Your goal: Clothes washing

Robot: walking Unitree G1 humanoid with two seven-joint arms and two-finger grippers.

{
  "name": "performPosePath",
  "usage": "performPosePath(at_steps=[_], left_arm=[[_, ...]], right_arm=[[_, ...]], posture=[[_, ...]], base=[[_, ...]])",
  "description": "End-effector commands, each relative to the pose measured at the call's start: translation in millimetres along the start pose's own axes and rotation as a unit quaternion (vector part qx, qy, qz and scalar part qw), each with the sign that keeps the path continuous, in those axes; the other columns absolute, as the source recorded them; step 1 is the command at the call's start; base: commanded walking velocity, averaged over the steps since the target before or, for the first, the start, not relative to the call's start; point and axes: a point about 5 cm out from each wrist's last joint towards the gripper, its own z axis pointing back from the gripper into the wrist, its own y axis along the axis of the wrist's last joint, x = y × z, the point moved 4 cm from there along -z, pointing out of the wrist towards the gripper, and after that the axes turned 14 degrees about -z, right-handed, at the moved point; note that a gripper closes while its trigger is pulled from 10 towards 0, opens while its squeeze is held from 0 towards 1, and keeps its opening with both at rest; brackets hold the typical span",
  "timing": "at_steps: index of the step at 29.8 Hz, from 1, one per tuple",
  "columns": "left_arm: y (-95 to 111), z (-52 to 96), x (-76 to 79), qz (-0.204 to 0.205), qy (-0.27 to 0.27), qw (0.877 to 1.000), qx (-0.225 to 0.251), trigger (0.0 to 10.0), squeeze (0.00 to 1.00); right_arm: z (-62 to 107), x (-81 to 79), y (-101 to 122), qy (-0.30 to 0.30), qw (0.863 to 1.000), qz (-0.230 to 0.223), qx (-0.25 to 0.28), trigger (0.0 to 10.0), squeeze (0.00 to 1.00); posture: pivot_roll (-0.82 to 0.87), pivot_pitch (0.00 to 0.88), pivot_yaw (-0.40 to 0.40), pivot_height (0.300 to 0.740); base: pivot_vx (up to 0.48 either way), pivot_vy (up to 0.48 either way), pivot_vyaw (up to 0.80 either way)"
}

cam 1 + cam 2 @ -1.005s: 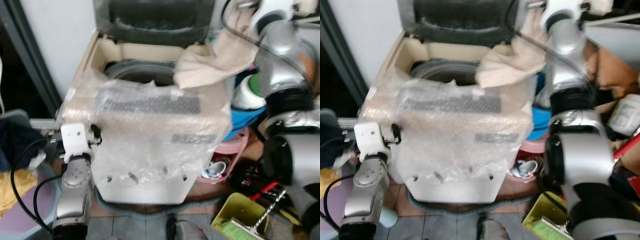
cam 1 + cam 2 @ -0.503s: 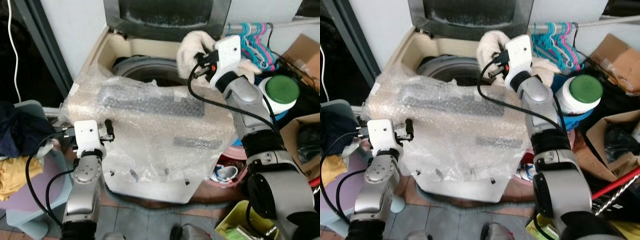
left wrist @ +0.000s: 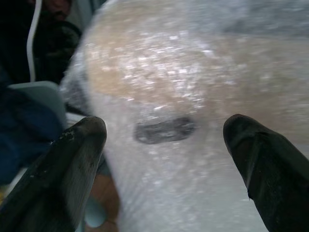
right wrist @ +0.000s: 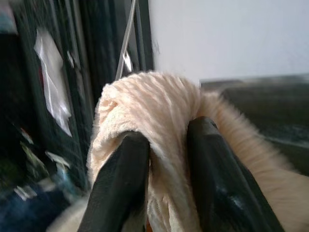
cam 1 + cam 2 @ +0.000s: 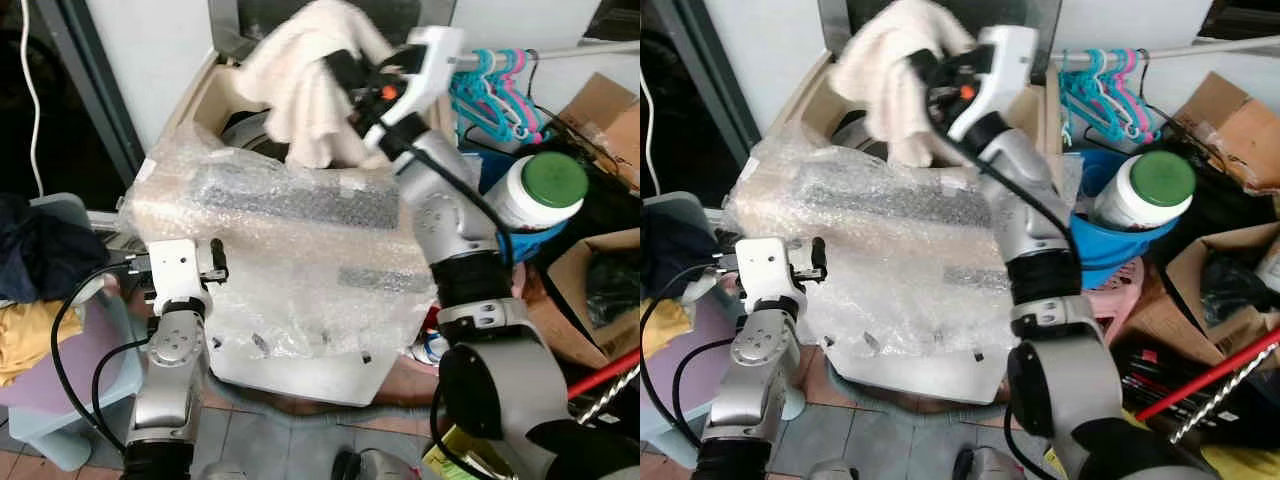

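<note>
A cream towel (image 5: 305, 75) hangs over the open drum (image 5: 243, 132) of a top-loading washing machine (image 5: 300, 250) wrapped in bubble wrap. My right gripper (image 5: 345, 72) is shut on the towel, its black fingers (image 4: 212, 179) pinching a fold of it above the tub. My left gripper (image 3: 166, 159) is open, low beside the machine's front left corner, with nothing between its fingers. The left arm's white wrist block (image 5: 175, 275) sits close to the wrapped panel.
A basin (image 5: 60, 370) with dark and yellow clothes (image 5: 35, 300) stands at the left. At the right are a blue tub (image 5: 1110, 250), a white jar with a green lid (image 5: 545, 190), coloured hangers (image 5: 490, 85), cardboard boxes (image 5: 1220, 120) and a red-handled tool (image 5: 1210, 375).
My right arm has swung the towel left, from the machine's right rear corner to above the drum. The left arm has shifted a little sideways.
</note>
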Motion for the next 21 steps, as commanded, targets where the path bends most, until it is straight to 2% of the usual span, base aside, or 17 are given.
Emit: performPosePath(at_steps=[1,2,3,5,6,7,9,10,11,12,13,15,16,18,21], left_arm=[[-0.7,-0.2,-1.7,-0.004,0.002,1.0,-0.003,10.0,0.0],[-0.7,-0.2,-1.7,-0.004,0.002,1.0,-0.003,10.0,0.0],[-1.1,-0.8,-0.5,-0.006,-0.001,1.0,-0.004,10.0,0.0],[-1.1,-1.1,0.1,-0.006,-0.002,1.0,-0.004,10.0,0.0],[-1.3,-1.8,0.5,-0.006,-0.003,1.0,-0.006,10.0,0.0],[-1.9,-2.3,0.7,-0.007,-0.004,1.0,-0.008,10.0,0.0],[-2.5,-2.8,1.0,-0.008,-0.005,1.0,-0.01,10.0,0.0],[-2.7,-3.2,1.5,-0.008,-0.007,1.0,-0.01,10.0,0.0],[-2.7,-3.2,1.5,-0.008,-0.007,1.0,-0.01,10.0,0.0],[-3.0,-3.5,2.3,-0.007,-0.009,1.0,-0.011,10.0,0.0],[-3.0,-3.5,2.3,-0.007,-0.009,1.0,-0.011,10.0,0.0],[-2.9,-3.7,2.1,-0.003,-0.009,1.0,-0.012,10.0,0.0],[-2.9,-3.7,2.1,-0.003,-0.009,1.0,-0.012,10.0,0.0],[-2.4,-4.1,-0.4,-0.004,-0.006,1.0,-0.008,10.0,0.0],[-2.6,-4.2,-0.2,-0.006,-0.01,1.0,-0.009,10.0,0.0]], right_arm=[[11.2,21.9,-1.7,-0.056,0.995,0.075,-0.015,10.0,1.0],[11.2,21.9,-1.7,-0.056,0.995,0.075,-0.015,10.0,1.0],[17.9,35.8,-1.5,-0.093,0.99,0.105,-0.021,10.0,1.0],[25.6,51.1,2.5,-0.139,0.984,0.112,-0.017,10.0,1.0],[33.7,63.7,5.8,-0.171,0.977,0.124,-0.018,10.0,1.0],[39.8,71.2,7.5,-0.188,0.972,0.138,-0.022,10.0,1.0],[52.2,81.6,9.7,-0.209,0.968,0.137,-0.023,10.0,1.0],[61.9,83.6,8.9,-0.208,0.967,0.143,-0.024,10.0,1.0],[61.9,83.6,8.9,-0.208,0.967,0.143,-0.024,10.0,1.0],[73.1,81.8,6.3,-0.197,0.968,0.153,-0.025,10.0,1.0],[73.1,81.8,6.3,-0.197,0.968,0.153,-0.025,10.0,1.0],[87.1,78.7,2.6,-0.191,0.969,0.153,-0.02,10.0,1.0],[87.1,78.7,2.6,-0.191,0.969,0.153,-0.02,10.0,1.0],[106.7,70.7,-6.5,-0.178,0.968,0.176,-0.026,10.0,1.0],[115.8,66.6,-14.9,-0.183,0.968,0.168,-0.032,10.0,1.0]], posture=[[0.0,0.0,-0.031,0.74],[0.0,0.0,-0.031,0.74],[-0.01,0.0,-0.027,0.74],[-0.01,0.0,-0.027,0.74],[-0.01,0.0,-0.022,0.74],[-0.02,0.0,-0.019,0.74],[-0.02,0.0,-0.015,0.74],[-0.03,0.0,-0.013,0.74],[-0.03,0.0,-0.013,0.74],[-0.03,0.0,-0.01,0.74],[-0.03,0.0,-0.01,0.74],[-0.03,0.0,-0.009,0.74],[-0.03,0.0,-0.009,0.74],[-0.04,0.0,-0.005,0.74],[-0.04,0.0,0.002,0.74]], base=[[0.0,0.0,0.0],[0.0,0.0,0.0],[0.0,0.0,0.0],[0.0,0.0,0.0],[0.0,0.0,0.0],[0.0,0.0,0.0],[0.0,0.0,0.0],[0.0,0.0,0.0],[0.0,0.0,0.0],[0.0,0.0,0.0],[0.0,0.0,0.0],[0.0,0.0,0.0],[0.0,0.0,0.0],[0.0,0.0,0.0],[0.0,0.0,0.0]])
